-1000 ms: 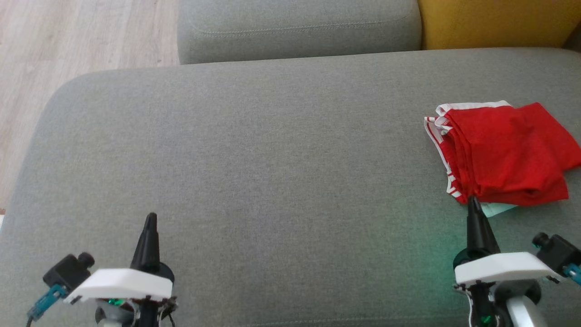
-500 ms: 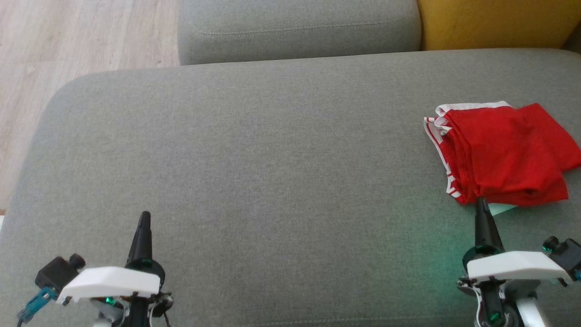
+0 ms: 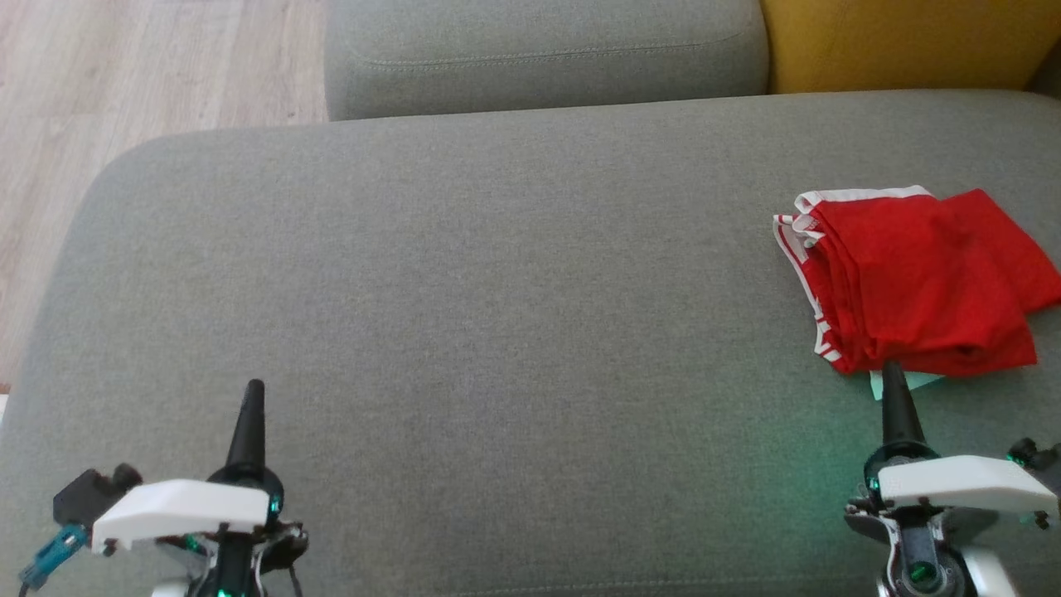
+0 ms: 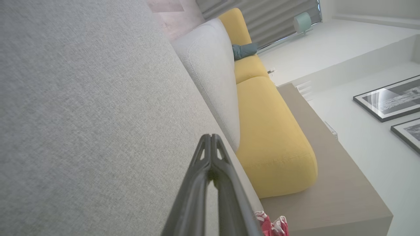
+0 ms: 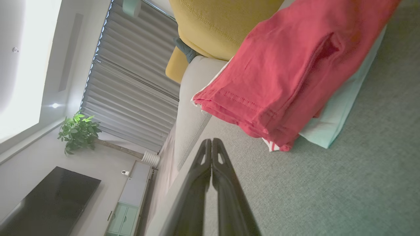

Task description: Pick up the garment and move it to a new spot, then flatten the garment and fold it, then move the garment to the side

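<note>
Garment (image 3: 912, 282) folded, far right on sofa (image 3: 497, 290), atop pale cloth (image 3: 912, 381). Right hand (image 3: 891, 373) closed, empty, tip just short of hem. Left hand (image 3: 253, 390) closed, empty, well apart. Judged: placement done; back right hand off straight, avoid snagging hem.

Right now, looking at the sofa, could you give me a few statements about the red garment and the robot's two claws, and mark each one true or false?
1. The red garment with white trim lies folded on the grey fabric sofa cushion. True.
2. The right gripper is clamped on the garment. False: its two dark fingers are pressed together with nothing between them, and the right wrist view shows their tips short of the garment's edge.
3. A pale mint cloth peeks out from under the garment. True.
4. The left gripper is spread wide open. False: its fingers are closed together, and it is over bare cushion, far from the garment.
</note>
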Robot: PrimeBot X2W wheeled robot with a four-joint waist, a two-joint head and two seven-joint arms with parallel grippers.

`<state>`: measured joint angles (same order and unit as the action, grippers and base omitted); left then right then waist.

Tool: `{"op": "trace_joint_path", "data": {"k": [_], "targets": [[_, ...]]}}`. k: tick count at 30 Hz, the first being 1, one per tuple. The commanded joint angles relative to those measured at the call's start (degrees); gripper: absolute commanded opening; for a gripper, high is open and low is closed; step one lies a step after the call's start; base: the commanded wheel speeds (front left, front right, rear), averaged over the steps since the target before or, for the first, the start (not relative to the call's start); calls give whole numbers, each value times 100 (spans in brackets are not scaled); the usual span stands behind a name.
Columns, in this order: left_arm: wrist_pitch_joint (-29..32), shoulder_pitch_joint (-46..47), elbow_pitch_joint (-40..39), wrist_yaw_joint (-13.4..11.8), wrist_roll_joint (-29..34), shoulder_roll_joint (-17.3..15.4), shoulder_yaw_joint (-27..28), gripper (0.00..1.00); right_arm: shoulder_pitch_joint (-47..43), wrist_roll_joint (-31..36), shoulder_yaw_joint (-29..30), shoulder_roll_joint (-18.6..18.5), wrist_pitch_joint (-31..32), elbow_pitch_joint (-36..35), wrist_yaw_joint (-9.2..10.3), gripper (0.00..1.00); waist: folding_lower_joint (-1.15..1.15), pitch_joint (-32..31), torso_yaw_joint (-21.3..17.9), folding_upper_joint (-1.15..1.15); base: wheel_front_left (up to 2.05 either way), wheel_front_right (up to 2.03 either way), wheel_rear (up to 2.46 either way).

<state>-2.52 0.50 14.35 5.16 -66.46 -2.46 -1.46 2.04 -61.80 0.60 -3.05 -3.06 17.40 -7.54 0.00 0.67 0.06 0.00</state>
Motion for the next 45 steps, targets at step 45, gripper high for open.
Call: {"op": "trace_joint_path", "data": {"k": [45], "targets": [[797, 546, -41, 222, -2452, -88, 697, 0, 395, -2966, 400, -100, 773, -338, 5, 0, 0, -46, -5, 0, 0, 0, 0]]}}
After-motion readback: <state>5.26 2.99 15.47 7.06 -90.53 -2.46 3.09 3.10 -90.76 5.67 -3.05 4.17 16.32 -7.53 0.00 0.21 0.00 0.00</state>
